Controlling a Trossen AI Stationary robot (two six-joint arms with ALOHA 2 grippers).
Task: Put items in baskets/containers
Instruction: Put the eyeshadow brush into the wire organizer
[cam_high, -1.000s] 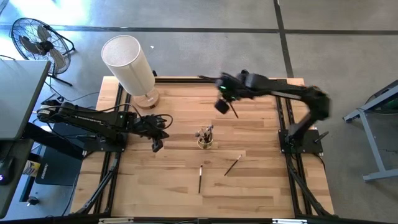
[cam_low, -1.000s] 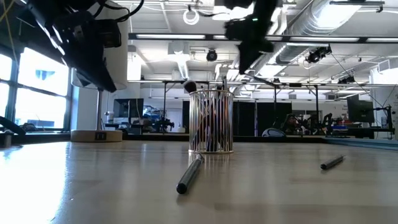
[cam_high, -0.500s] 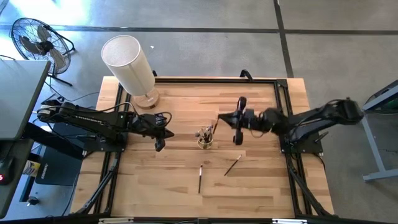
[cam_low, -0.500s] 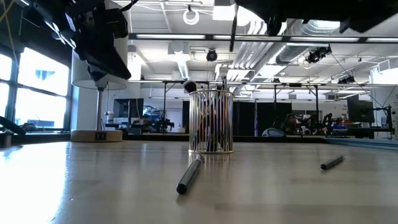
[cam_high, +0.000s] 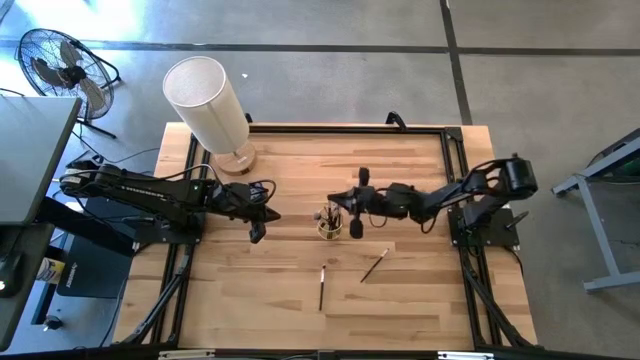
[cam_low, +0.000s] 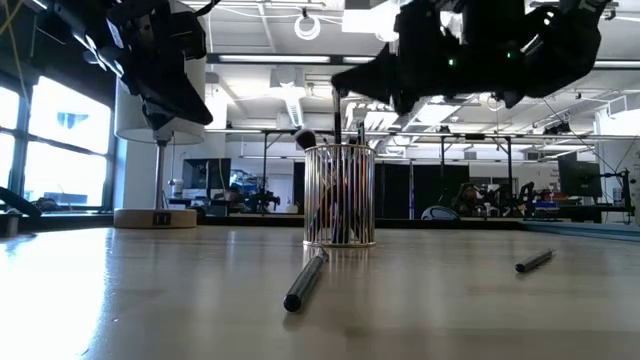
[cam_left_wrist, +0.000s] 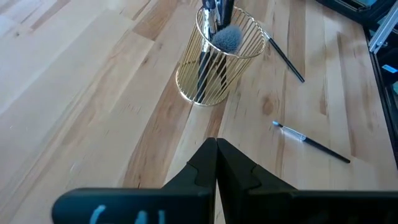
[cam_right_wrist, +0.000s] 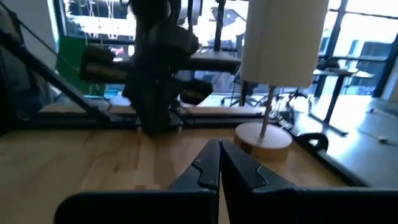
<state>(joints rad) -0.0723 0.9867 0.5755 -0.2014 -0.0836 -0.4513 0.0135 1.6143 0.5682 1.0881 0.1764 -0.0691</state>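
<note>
A gold wire cup (cam_high: 330, 222) (cam_low: 340, 195) (cam_left_wrist: 221, 59) stands upright at mid-table with several dark brushes in it. Two more brushes lie flat on the wood nearer the near edge, one (cam_high: 321, 288) (cam_low: 305, 280) and another (cam_high: 375, 265) (cam_low: 535, 262). My right gripper (cam_high: 338, 203) (cam_right_wrist: 219, 152) is just above the cup, shut on a thin dark brush (cam_low: 336, 120) whose lower end is inside the cup. My left gripper (cam_high: 257, 233) (cam_left_wrist: 216, 149) hovers shut above the table, left of the cup. My right gripper pinches the brush between its two fingers by its upper end (cam_low: 336, 98). The fingers reach level from the table's right. The brush hangs upright below them, lower end inside the cup; I cannot tell whether it touches the cup.
A tall white cylinder (cam_high: 205, 100) (cam_right_wrist: 283, 43) on a round wooden base (cam_high: 237, 158) stands at the far left corner. Bare wood lies along the near edge around the two loose brushes. A floor fan (cam_high: 55, 60) is off the table.
My right gripper has swung from the far side of the table toward the near edge and left, coming over the cup with the brush in its fingers. The brush now hangs upright, lower end inside the cup. My left gripper edged slightly toward the cup.
</note>
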